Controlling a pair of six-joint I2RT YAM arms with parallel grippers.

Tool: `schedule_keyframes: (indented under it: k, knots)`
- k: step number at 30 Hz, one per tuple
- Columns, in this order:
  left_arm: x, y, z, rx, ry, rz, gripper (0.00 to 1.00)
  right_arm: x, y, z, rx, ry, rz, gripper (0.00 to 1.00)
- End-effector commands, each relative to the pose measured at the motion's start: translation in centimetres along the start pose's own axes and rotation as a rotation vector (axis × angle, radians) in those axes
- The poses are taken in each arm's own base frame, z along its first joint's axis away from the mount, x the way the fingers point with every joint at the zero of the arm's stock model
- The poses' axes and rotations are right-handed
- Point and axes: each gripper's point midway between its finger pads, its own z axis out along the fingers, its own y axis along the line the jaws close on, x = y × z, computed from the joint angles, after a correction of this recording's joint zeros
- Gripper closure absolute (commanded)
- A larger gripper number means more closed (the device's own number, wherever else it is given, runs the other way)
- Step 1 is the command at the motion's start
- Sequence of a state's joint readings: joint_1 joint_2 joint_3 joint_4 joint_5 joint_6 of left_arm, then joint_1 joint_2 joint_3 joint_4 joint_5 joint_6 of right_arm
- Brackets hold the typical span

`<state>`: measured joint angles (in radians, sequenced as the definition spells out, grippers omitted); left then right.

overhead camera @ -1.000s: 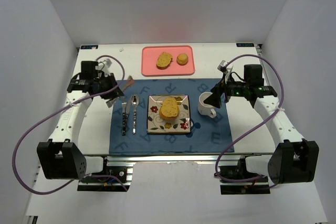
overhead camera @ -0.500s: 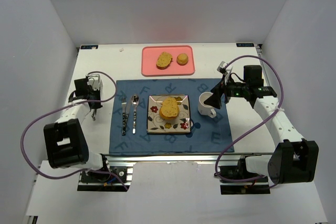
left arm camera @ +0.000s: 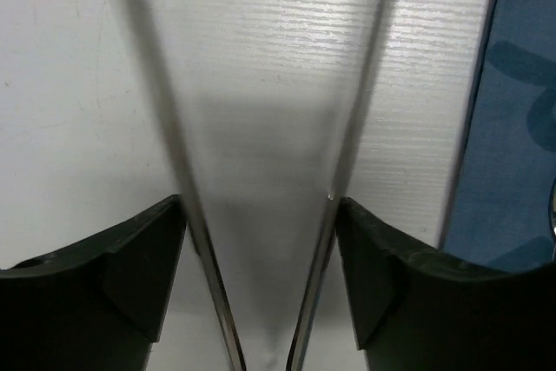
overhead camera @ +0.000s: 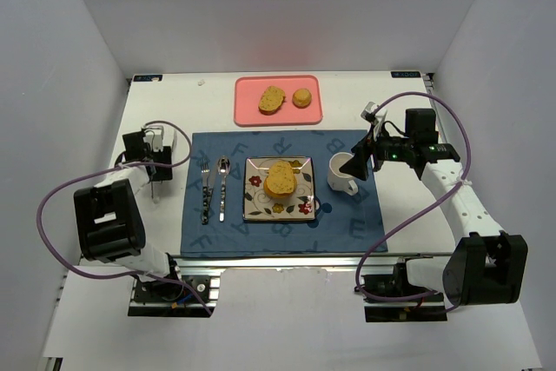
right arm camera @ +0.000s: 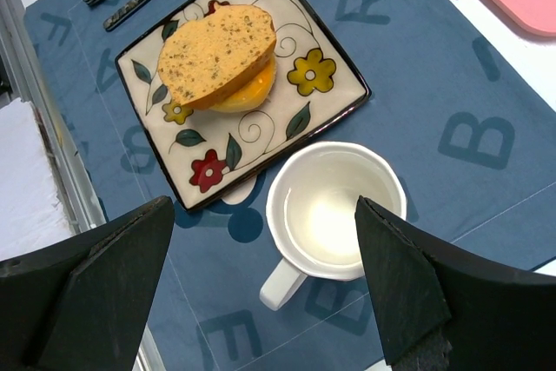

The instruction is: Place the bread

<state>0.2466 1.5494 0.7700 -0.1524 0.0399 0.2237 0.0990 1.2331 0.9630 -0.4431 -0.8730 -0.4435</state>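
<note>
The bread (overhead camera: 281,191), a golden-orange bun (right arm camera: 252,89), lies on the flowered square plate (overhead camera: 302,203) at the mat's middle. A tan speckled slice (right arm camera: 217,54) rests on top and hides most of it. My left gripper (overhead camera: 153,182) points down at the bare white table left of the mat. Its dark fingers (left arm camera: 130,267) stand wide apart in the left wrist view (left arm camera: 261,215). Two thin metal strips (left arm camera: 347,136) run out along their inner faces, with only table between them. My right gripper (overhead camera: 356,165) hangs open above the white cup (right arm camera: 334,210), holding nothing (right arm camera: 261,301).
A pink tray (overhead camera: 252,110) at the back holds an oval slice (overhead camera: 272,99) and a small round piece (overhead camera: 301,97). A fork (overhead camera: 206,187) and spoon (overhead camera: 222,184) lie left of the plate on the blue lettered mat (overhead camera: 347,215). The cup (overhead camera: 341,173) stands right of the plate.
My left arm has pulled back from the mat's left corner to the table's left side and folded toward its base, and its jaws have spread. The right arm and the food have not moved.
</note>
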Motion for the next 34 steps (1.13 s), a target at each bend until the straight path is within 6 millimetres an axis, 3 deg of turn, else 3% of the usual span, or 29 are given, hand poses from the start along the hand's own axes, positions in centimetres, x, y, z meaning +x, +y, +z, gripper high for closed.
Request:
schedule_keyframes:
  k: [1, 3, 4, 12, 15, 17, 21, 23, 27, 29, 34]
  knots:
    - [-0.8, -0.1, -0.7, -0.002, -0.044, -0.042, 0.18, -1.3, -0.1, -0.3, 0.001, -0.023, -0.041, 0.11]
    - [-0.8, 0.2, -1.1, -0.021, -0.050, -0.053, 0.04, -1.2, 0.0, -0.3, -0.002, -0.023, -0.038, 0.11]
    - [-1.6, 0.5, -1.8, -0.039, -0.076, -0.067, 0.02, -1.3, 0.0, -0.4, -0.001, -0.026, -0.042, 0.11]
    - [-4.7, 2.5, -6.7, -0.141, -0.188, -0.172, 0.02, -1.6, 0.3, -0.6, -0.002, -0.031, -0.035, 0.11]
    - [-6.3, 2.6, -9.4, -0.158, -0.230, -0.341, 0.02, -2.4, -0.9, -1.0, 0.095, -0.033, 0.080, 0.11]
    - [-8.1, 1.4, -10.8, -0.087, -0.260, -0.473, 0.02, -3.4, -1.9, -1.4, 0.178, -0.055, 0.145, 0.11]
    - [-9.8, -3.5, -13.2, 0.198, -0.294, -0.509, 0.02, -5.6, -4.1, -2.9, 0.344, -0.082, 0.252, 0.11]
    - [-11.0, -5.6, -15.4, 0.335, -0.346, -0.500, 0.02, -5.8, -4.5, -3.1, 0.372, -0.075, 0.286, 0.11]
    - [-12.3, -6.9, -19.4, 0.424, -0.441, -0.474, 0.02, -7.1, -5.1, -3.6, 0.397, -0.095, 0.311, 0.11]
    - [-12.3, -7.3, -20.4, 0.442, -0.465, -0.459, 0.02, -7.3, -5.4, -3.6, 0.402, -0.105, 0.313, 0.11]
    - [-10.8, -7.8, -20.4, 0.452, -0.457, -0.461, 0.02, -6.9, -6.6, -3.5, 0.426, -0.096, 0.322, 0.10]
